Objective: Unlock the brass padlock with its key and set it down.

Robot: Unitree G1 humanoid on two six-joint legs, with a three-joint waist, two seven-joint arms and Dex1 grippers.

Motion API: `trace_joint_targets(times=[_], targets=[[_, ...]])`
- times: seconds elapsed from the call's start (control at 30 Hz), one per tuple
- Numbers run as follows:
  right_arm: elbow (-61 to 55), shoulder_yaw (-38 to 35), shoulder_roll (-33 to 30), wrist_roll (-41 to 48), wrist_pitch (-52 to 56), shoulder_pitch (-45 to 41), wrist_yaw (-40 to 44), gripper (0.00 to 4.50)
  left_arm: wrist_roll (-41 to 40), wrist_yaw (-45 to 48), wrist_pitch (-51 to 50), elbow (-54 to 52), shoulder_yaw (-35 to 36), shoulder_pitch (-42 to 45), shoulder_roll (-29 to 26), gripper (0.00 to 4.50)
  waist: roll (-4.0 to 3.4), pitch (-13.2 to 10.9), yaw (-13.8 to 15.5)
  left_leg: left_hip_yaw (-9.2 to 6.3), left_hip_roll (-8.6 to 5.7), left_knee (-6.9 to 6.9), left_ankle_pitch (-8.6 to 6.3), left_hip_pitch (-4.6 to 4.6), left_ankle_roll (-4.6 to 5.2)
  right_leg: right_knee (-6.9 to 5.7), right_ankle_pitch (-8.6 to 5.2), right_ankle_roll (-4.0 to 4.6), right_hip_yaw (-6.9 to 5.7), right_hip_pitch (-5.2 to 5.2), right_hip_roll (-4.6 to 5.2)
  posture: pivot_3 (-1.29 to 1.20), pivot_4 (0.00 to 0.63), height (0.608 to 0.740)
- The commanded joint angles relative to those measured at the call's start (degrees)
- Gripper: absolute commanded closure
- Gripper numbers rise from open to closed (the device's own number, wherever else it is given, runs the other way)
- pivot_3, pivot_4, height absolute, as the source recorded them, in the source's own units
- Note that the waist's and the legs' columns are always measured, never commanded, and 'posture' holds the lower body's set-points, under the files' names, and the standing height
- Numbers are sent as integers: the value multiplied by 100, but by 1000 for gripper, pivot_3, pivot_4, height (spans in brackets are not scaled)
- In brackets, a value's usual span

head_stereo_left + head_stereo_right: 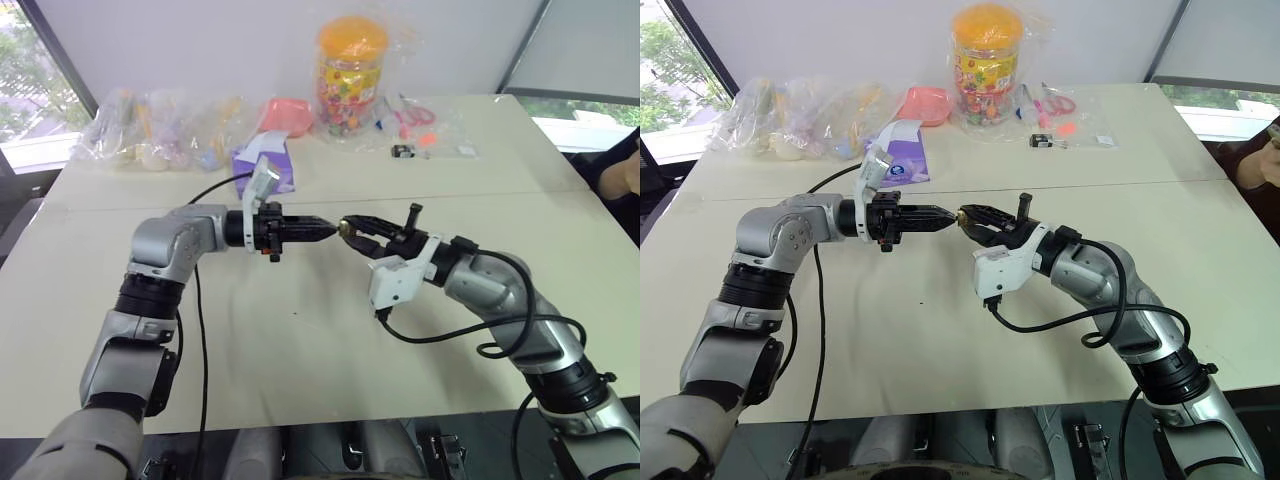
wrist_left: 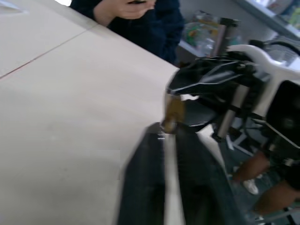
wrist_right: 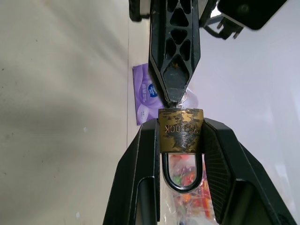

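Note:
The brass padlock is pinched by its sides in my right gripper, above the middle of the table. Its shackle points back toward the right wrist and its flat end faces my left gripper. The left gripper is shut, points level toward the right one, and has its tips touching the padlock's flat end. In the left wrist view the padlock sits just past the closed fingers. The key is hidden.
Along the table's far edge stand a candy jar, a pink bowl, clear plastic bags, a purple packet and small items. A person sits at the far right corner.

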State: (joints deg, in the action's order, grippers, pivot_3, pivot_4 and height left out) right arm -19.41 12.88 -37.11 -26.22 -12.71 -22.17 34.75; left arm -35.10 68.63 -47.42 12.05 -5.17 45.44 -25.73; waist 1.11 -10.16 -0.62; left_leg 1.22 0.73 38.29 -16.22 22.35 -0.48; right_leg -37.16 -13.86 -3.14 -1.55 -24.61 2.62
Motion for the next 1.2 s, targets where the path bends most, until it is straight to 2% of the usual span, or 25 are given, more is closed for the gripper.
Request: trace_joint_targets(times=[0.03, 0.3, 0.43, 0.8, 0.93, 1.03, 1.1, 1.17, 1.2], targets=[[-245, -144, -2, 75, -54, -57, -21, 3809, -6, -3, 70, -153, 85, 72, -23, 4489, 0, 0, 0, 0, 0, 0, 0, -1, 0, 0, 0, 0, 0, 0, 0, 0, 150, 737], [-248, -147, -2, 65, -33, -42, -12, 3809, 221, 18, 527, -250, -23, 66, -24, 4489, 0, 0, 1, 0, 0, 0, 0, 0, 0, 0, 0, 0, 0, 1, 0, 0, 150, 737], [-258, -135, -10, 56, -38, -22, 3, 3809, 689, 54, 1387, -400, -224, -48, -52, 4489, 0, 0, 3, 0, 0, 0, 0, 0, 0, 0, 0, 0, 1, 1, 0, 0, 150, 737], [-223, -92, -39, 5, -117, 20, 31, 3809, 2073, -185, 4460, -166, -452, -157, 114, 4489, 0, 0, 14, 3, -1, 0, 0, -1, 0, 1, 0, 1, 1, 1, 1, 0, 150, 737], [-186, -94, -53, -45, -187, 49, 25, 3809, 2916, -560, 6422, 401, -537, 34, 150, 4489, 0, 0, 19, 4, -2, 1, 0, -1, 0, 1, 1, 0, 1, 1, 1, 0, 150, 737], [-177, -94, -49, -62, -205, 57, 28, 3809, 3090, -658, 7344, 720, -550, 148, 201, 4489, 0, 0, 20, 5, -2, 0, 0, -1, 0, 1, 1, 0, 1, 1, 1, 0, 150, 737], [-188, -96, -39, -72, -208, 66, 31, 3809, 2980, -696, 7313, 804, -504, 173, 276, 4489, -1, 0, 19, 5, -2, 0, 0, -1, 0, 1, 1, 0, 0, 2, 1, 0, 150, 737], [-187, -100, -28, -74, -218, 65, 35, 3809, 2604, -742, 6297, 742, -385, 153, 380, 4489, -1, 0, 17, 5, -2, 0, 0, -1, 0, 1, 1, 0, 0, 2, 0, 0, 150, 737], [-187, -102, -16, -71, -211, 57, 39, 3809, 2255, -664, 5226, 589, -350, 134, 358, 4489, 0, 0, 13, 5, -2, 0, 0, -1, 0, 0, 1, 0, 0, 2, 0, 0, 150, 737]])
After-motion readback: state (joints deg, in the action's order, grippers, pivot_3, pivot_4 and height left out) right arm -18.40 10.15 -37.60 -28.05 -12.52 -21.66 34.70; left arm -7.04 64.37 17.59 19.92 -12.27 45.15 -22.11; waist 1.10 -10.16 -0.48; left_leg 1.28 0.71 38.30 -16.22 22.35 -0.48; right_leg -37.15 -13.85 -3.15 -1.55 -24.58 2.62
